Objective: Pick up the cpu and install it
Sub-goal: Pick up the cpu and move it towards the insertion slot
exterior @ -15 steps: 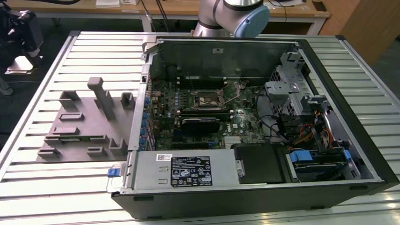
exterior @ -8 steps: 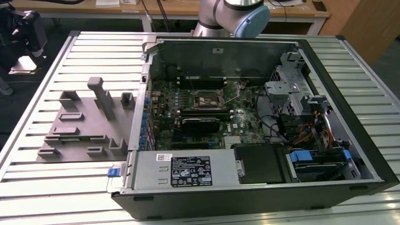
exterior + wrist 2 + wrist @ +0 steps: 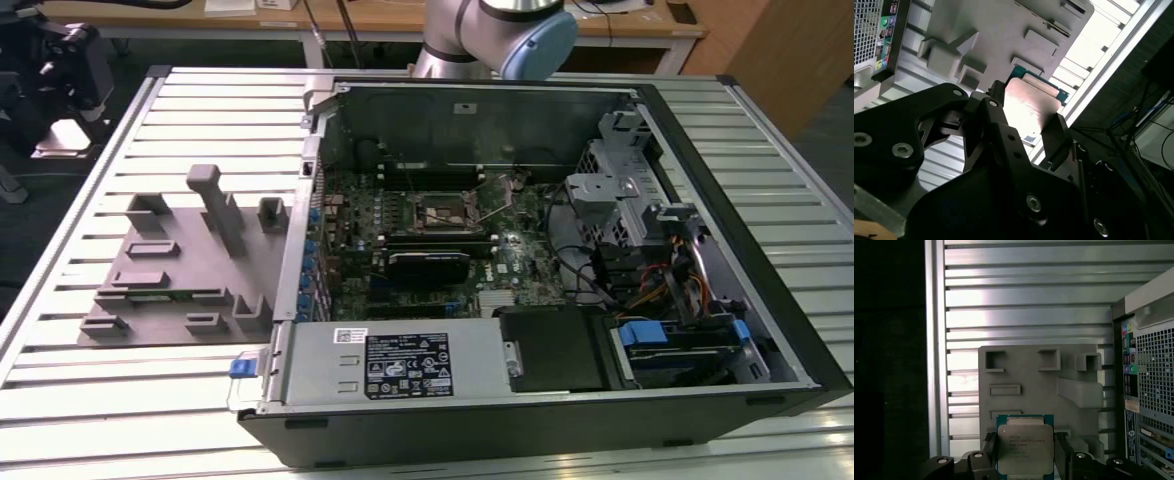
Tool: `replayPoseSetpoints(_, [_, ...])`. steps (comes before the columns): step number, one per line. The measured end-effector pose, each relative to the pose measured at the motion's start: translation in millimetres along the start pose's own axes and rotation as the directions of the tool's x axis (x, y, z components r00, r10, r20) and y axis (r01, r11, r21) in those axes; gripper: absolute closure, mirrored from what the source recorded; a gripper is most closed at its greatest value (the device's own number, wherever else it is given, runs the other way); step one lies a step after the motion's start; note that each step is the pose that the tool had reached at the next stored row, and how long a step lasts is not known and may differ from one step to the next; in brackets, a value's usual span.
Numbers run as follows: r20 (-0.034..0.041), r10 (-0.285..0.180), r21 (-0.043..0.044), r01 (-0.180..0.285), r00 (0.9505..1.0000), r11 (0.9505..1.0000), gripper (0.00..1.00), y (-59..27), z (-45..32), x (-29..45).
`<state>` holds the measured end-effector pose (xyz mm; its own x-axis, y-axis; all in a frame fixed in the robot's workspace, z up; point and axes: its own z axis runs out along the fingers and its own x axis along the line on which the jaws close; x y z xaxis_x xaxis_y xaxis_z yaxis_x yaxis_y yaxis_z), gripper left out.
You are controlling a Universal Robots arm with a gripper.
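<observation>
Grey moulded tray (image 3: pixel 1029 375), raised blocks and pockets: directly beneath gripper (image 3: pixel 1025 452) | slatted metal table (image 3: pixel 1029 300): under tray, extending beyond gripper | open computer case (image 3: pixel 1154 370), vented rear panel with ports: off to gripper's side, just beside tray | motherboard (image 3: pixel 400 220): inside case

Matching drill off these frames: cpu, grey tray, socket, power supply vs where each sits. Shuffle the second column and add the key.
1. cpu
2. grey tray
3. socket
4. power supply

A. silver box along the open case's near wall
B. on the motherboard, inside the case
C. held in the claw
D. on the slatted table, at the exterior view's left of the case

Pairs: 1-C; 2-D; 3-B; 4-A
</observation>
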<state>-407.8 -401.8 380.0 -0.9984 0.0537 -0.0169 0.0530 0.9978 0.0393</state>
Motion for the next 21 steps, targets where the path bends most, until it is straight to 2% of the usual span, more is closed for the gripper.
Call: replayPoseSetpoints(21, [0.0000, 0.000, 0.0000, 0.000, 1.0000, 1.0000, 0.46, 1.7, 0.6, -32.1])
